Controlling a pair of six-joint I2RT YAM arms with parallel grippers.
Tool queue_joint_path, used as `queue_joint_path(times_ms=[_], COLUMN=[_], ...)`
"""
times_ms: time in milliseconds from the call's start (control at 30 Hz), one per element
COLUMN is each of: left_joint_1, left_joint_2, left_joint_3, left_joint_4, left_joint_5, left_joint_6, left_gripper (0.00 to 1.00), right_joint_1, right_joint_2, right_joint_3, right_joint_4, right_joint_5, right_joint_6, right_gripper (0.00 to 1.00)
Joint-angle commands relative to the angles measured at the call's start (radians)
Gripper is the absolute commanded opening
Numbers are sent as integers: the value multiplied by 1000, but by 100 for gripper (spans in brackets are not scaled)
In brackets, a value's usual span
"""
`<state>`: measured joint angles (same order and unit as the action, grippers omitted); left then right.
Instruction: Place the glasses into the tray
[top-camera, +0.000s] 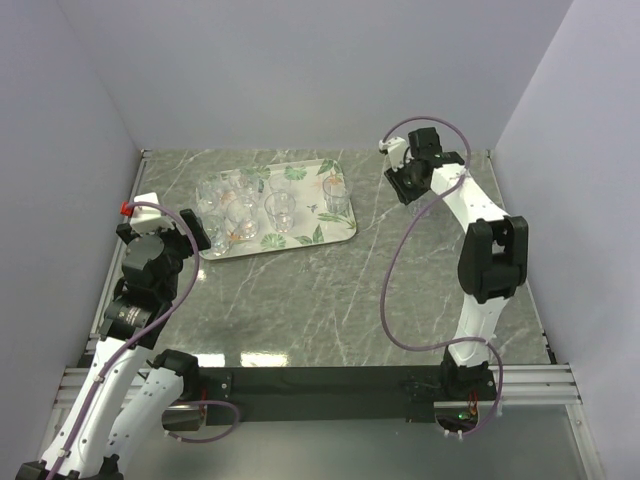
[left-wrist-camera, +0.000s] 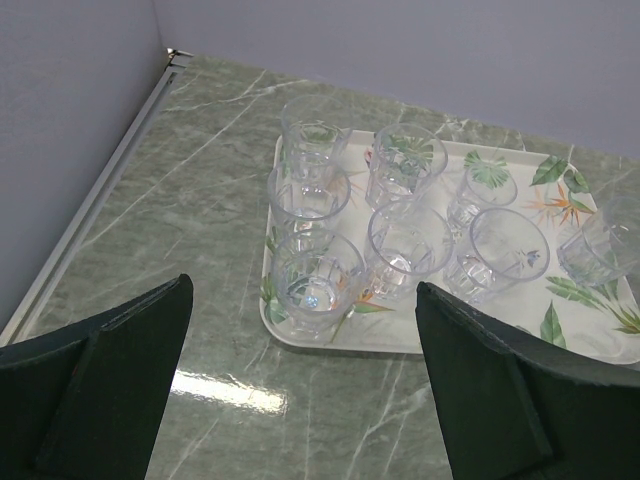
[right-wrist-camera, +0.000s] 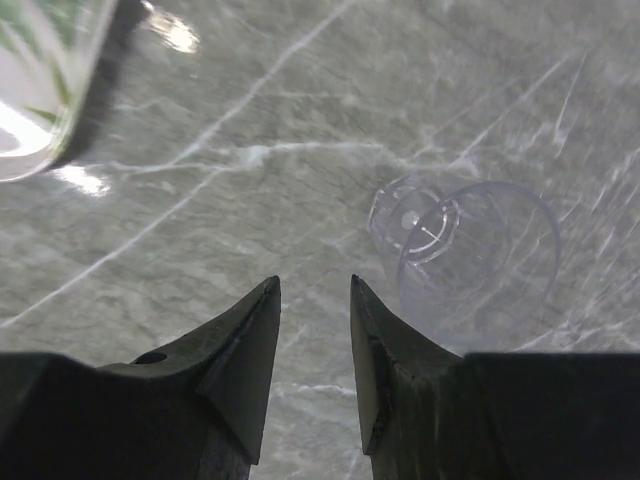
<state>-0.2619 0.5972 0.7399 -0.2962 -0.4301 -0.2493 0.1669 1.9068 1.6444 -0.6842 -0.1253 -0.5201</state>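
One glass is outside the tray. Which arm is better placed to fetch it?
Right. The right gripper hovers just beside that glass on the table, jaws partly open, empty. The left gripper, wide open, faces the tray with the other glasses.

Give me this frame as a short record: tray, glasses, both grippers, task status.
tray: on table, far side
glasses on tray: eight, upright
stray glass: upright on table, off tray
left gripper: jaws wide, empty
right gripper: jaws narrowly apart, empty, beside stray glass
status: one glass left to place

tray (left-wrist-camera: 350, 344) white, green-leaf, orange-flower print; glasses (left-wrist-camera: 318, 285) clear
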Motion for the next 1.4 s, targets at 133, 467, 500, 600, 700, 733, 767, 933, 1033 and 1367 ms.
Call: queue_joint_path(times_ms=[133, 467, 500, 600, 700, 733, 767, 933, 1033, 1367], left_joint_1=[6, 6, 6, 7, 7, 6, 6, 6, 6, 6], left_joint_2=[-10, -13, -11, -11, -11, -11, -11, -10, -11, -13], left_joint_3=[-1, 0, -2, -2, -1, 0, -2, -2, -2, 0], left_joint_4=[39, 40, 39, 40, 39, 39, 39, 39, 39, 39], left_joint_5=[19, 19, 19, 19, 19, 19, 19, 19, 17, 16], left_joint_6=[4, 4, 4, 5, 5, 5, 4, 5, 5, 5], left_gripper=[99, 99, 99, 99, 99, 99, 99, 99, 100, 99], right_joint_1=[-18, -23, -23, -24, -29, -33, -35, -40, -41, -41], right_joint_2=[58, 80, 83, 92, 112, 123, 127, 155, 163, 167], right_joint_3=[78, 74, 75, 77, 91, 97, 106, 123, 123, 118], right_joint_4=[25, 54, 57, 63, 61, 58, 57, 43, 38, 8], right_joint_5=[124, 179, 185, 204, 214, 213, 210, 197, 188, 151], right_joint_6=[35, 22, 19, 12, 12, 12, 12, 11, 9, 6], right_gripper=[41, 41, 41, 41, 41, 41, 41, 40, 36, 0])
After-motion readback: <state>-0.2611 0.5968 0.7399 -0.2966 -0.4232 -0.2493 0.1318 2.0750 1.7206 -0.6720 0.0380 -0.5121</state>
